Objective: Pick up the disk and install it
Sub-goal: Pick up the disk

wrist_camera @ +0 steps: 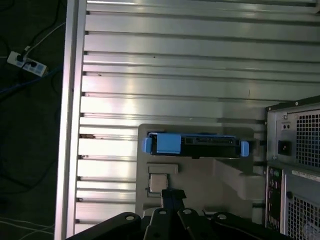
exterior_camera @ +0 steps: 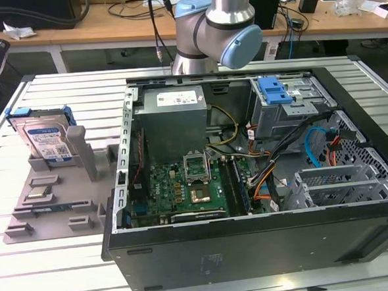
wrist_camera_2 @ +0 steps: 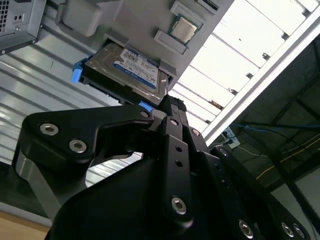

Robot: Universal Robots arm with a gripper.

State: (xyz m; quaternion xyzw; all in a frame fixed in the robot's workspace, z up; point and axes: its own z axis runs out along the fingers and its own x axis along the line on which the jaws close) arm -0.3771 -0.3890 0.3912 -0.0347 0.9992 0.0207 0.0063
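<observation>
The disk [exterior_camera: 47, 140] is a silver drive with a white-and-blue label in a blue carrier bracket. It leans upright in a slot of the grey holder [exterior_camera: 58, 193] at the exterior view's left, beside the open computer case [exterior_camera: 253, 247]. In both wrist views the disk [wrist_camera_2: 125, 67] [wrist_camera: 192, 144] lies beyond my gripper [wrist_camera: 172, 194] [wrist_camera_2: 170, 104], with a gap between them. The black fingers are drawn together with nothing between them.
A small square processor chip [wrist_camera: 157, 182] rests in the holder near the disk. Inside the case are the grey power-supply box [exterior_camera: 172, 114], the motherboard [exterior_camera: 183, 186], cables, and a drive cage with a blue ridged latch [exterior_camera: 274, 91]. The slatted metal table [exterior_camera: 59, 88] ends close to the holder.
</observation>
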